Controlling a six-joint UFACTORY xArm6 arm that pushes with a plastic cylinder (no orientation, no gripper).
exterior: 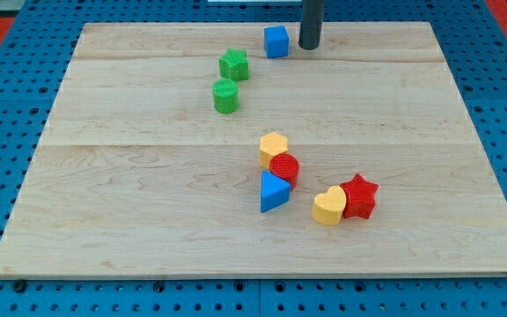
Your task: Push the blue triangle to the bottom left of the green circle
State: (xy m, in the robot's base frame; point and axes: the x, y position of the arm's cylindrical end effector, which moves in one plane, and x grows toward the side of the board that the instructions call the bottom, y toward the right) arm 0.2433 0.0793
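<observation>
The blue triangle [274, 192] lies right of the board's centre, touching the red circle [284, 167] just above it. The green circle [225, 96] stands up and to the left, in the board's upper middle, well apart from the triangle. My tip [310, 46] is at the view's top, just right of the blue cube [275, 41], far above the blue triangle and to the right of the green circle.
A green star [233, 64] sits just above the green circle. A yellow hexagon [273, 147] touches the red circle from above. A yellow heart [329, 207] and a red star [357, 196] sit together right of the triangle. The wooden board [130, 220] lies on a blue pegboard.
</observation>
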